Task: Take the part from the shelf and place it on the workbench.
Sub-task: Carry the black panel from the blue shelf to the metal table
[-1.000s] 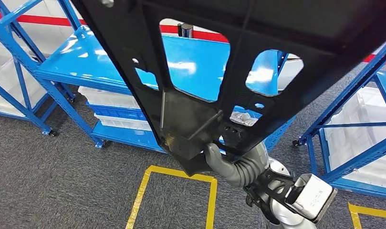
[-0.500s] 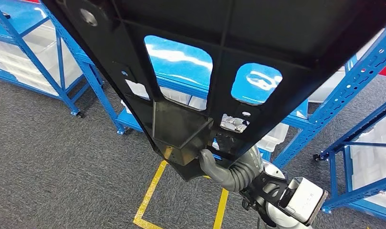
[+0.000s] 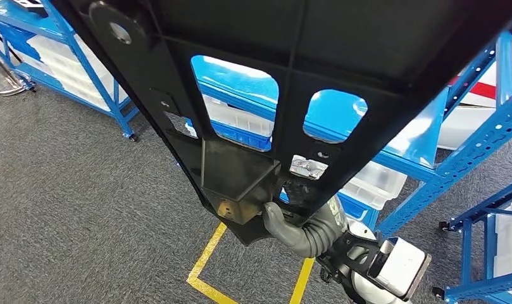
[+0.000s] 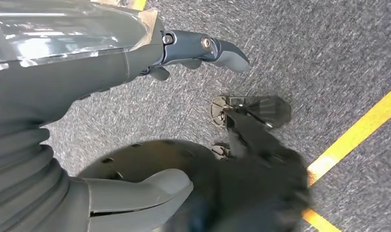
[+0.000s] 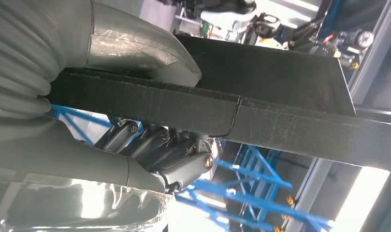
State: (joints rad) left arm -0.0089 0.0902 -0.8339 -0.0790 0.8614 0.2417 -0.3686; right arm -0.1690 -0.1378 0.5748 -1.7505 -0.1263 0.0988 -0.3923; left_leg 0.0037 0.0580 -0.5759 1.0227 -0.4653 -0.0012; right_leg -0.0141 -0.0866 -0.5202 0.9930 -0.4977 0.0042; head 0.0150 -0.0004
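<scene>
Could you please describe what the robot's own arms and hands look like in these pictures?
Each hand, the right hand and the left hand, has a grey ribbed cover at the wrist, a thick grey thumb, darker jointed fingers with visible screws, and a glossy clear-wrapped patch. In the head view, the right arm carries a white box on a black bracket.

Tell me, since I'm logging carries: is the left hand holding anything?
No. The left hand hangs open over grey carpet, fingers extended, nothing between them and the thumb.
</scene>
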